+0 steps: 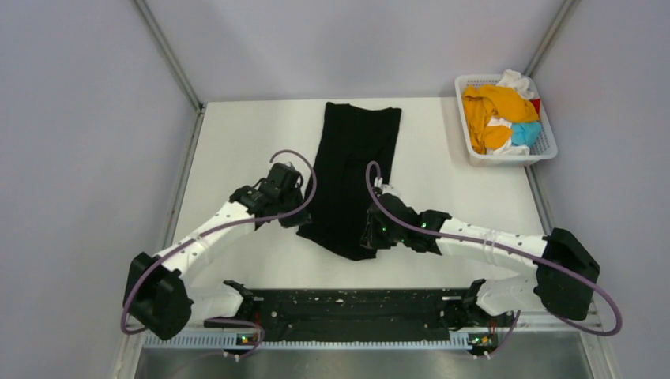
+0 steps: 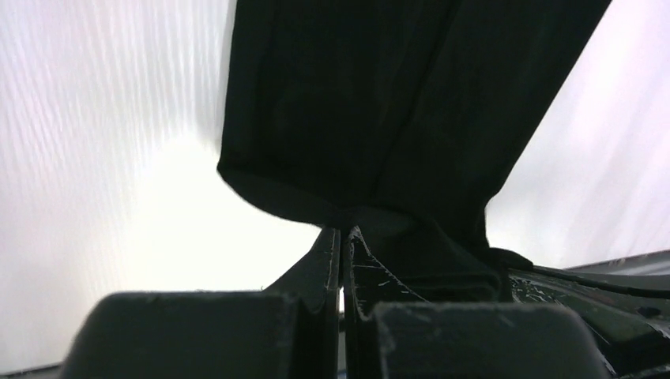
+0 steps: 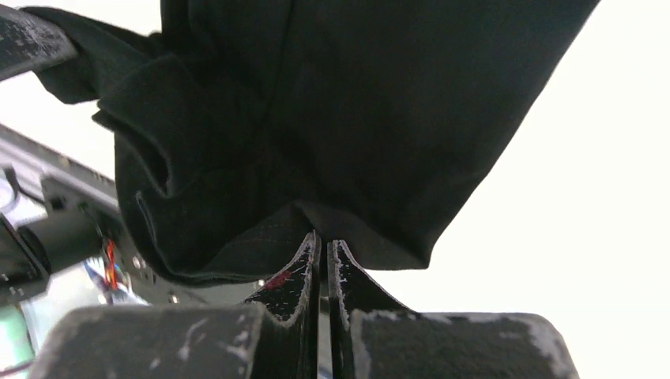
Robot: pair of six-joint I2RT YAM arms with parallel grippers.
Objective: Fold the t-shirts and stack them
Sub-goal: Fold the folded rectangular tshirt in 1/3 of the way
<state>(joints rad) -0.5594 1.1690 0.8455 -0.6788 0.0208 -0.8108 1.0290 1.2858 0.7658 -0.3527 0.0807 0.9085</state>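
1. The black t-shirt [image 1: 353,154] is lying in the middle of the top view as a long, narrow strip. It is running from the upper centre of the white table [image 1: 237,142] down towards the arms.
2. The left gripper [image 1: 291,212] is sitting at the strip's lower left corner. In the left wrist view its jaws [image 2: 344,230] are pressing tight together, and a fold of the black cloth is caught right at the tips.
3. The right gripper [image 1: 371,235] is sitting at the lower right corner of the strip. In the right wrist view it [image 3: 322,237] is clamping fully closed, and the bunched black hem is being pinched between the tips.
4. The cloth near both grippers is crumpling and lifting slightly, while the far end is lying flat.
5. In the upper right of the top view, the white basket [image 1: 513,158] is sitting on the table, well apart from the black shirt.
6. Crumpled together inside it are an orange t-shirt [image 1: 494,106], a white t-shirt [image 1: 517,80], a light blue t-shirt [image 1: 525,133] and a sliver of a red t-shirt [image 1: 536,105].
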